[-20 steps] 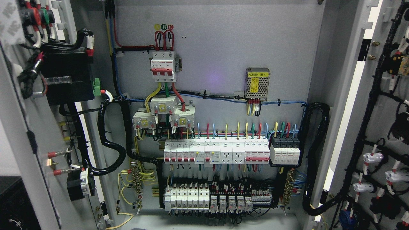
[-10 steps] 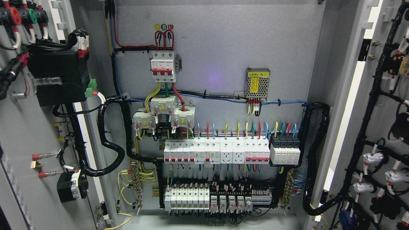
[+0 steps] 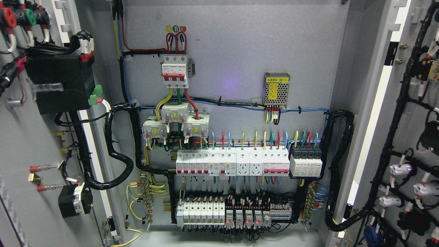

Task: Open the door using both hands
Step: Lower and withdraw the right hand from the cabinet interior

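Both doors look swung wide. Left door [image 3: 20, 144] fills left edge, right door [image 3: 408, 130] fills right edge; I see only inner faces, long side up-down. Box of switches [image 3: 236, 113] sits open between them. No hand of mine in view, so I cannot tell how open they are, what they hold, or which is nearer. Door outer edges and handles cut off by picture. I judge job near done.
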`<state>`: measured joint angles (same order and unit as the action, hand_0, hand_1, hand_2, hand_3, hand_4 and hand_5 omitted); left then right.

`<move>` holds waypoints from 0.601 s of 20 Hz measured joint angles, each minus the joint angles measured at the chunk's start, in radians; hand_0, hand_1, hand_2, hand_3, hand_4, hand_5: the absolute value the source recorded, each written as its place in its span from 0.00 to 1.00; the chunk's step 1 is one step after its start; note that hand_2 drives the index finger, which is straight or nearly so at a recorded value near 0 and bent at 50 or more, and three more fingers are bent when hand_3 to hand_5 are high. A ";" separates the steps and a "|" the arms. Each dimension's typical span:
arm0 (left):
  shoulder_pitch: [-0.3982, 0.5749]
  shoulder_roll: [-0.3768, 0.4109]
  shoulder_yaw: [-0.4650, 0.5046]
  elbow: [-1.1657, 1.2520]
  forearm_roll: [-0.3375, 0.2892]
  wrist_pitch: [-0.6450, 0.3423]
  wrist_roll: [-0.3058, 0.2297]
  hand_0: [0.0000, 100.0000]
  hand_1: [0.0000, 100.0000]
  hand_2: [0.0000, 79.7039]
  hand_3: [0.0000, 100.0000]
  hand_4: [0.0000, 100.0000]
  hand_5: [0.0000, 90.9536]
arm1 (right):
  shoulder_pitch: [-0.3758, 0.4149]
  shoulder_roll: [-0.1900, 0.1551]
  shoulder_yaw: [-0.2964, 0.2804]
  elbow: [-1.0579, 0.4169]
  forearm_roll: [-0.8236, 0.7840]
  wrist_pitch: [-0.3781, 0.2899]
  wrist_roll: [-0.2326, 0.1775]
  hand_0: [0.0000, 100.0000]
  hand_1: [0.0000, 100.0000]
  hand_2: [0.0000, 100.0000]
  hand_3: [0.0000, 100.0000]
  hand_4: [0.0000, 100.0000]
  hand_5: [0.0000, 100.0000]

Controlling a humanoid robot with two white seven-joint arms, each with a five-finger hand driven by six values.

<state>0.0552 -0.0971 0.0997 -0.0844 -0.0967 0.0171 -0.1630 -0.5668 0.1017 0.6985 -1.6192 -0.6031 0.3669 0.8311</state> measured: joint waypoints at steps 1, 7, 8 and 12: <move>0.000 0.000 0.000 0.000 0.000 0.000 0.000 0.00 0.00 0.00 0.00 0.00 0.00 | 0.000 -0.001 -0.008 0.000 0.000 0.000 0.002 0.00 0.00 0.00 0.00 0.00 0.00; 0.000 0.000 0.000 0.000 0.000 0.000 0.000 0.00 0.00 0.00 0.00 0.00 0.00 | 0.004 -0.007 -0.057 0.012 0.000 -0.001 0.007 0.00 0.00 0.00 0.00 0.00 0.00; 0.000 0.000 0.000 0.000 0.000 0.000 0.000 0.00 0.00 0.00 0.00 0.00 0.00 | 0.004 -0.008 -0.069 0.017 0.001 -0.001 0.006 0.00 0.00 0.00 0.00 0.00 0.00; 0.000 0.000 0.000 0.000 0.000 0.000 0.000 0.00 0.00 0.00 0.00 0.00 0.00 | 0.019 -0.011 -0.122 0.036 0.001 -0.011 -0.054 0.00 0.00 0.00 0.00 0.00 0.00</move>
<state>0.0552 -0.0971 0.0997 -0.0844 -0.0967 0.0170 -0.1630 -0.5481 0.0902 0.5763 -1.5832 -0.6020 0.3557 0.7767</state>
